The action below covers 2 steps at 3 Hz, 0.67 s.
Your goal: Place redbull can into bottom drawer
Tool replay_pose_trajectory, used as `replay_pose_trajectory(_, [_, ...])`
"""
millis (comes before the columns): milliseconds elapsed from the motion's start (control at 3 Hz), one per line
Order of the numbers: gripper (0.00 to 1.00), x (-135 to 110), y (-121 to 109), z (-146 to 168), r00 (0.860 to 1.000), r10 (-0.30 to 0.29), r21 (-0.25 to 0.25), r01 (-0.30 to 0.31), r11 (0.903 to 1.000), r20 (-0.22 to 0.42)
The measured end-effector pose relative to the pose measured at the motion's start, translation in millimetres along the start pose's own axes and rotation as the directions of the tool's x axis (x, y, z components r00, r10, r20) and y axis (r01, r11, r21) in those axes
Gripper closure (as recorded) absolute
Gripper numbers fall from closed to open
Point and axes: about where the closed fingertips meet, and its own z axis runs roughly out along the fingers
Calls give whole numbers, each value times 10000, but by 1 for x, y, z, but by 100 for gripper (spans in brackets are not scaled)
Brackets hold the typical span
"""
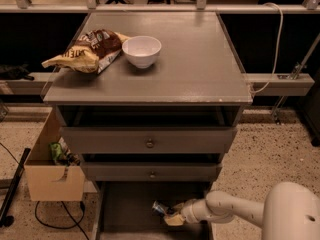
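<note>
The redbull can (160, 207) lies tilted over the dark floor of the bottom drawer (125, 204), which stands pulled out at the foot of the grey cabinet (227, 139). Whether the can touches that floor I cannot tell. The hand (169, 214), low in front of the cabinet, is clamped on the can's right end. On the ground to the cabinet's left stands an open cardboard box (50, 181) with green packets inside. At the left of the cabinet's worktop (200, 59) lies a yellow and brown snack bag (85, 51), and a white bowl (142, 50) stands upright just beside it on the right. Under the worktop, the two upper drawers (115, 140) each show a round knob at the middle of the front. The pale arm (235, 210) reaches in from the cabinet's lower right.
</note>
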Motion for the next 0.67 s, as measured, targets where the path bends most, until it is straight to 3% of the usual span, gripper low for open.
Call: replay_pose_trajectory(667, [100, 30, -27, 42, 9974, 488, 84, -485, 9988, -523])
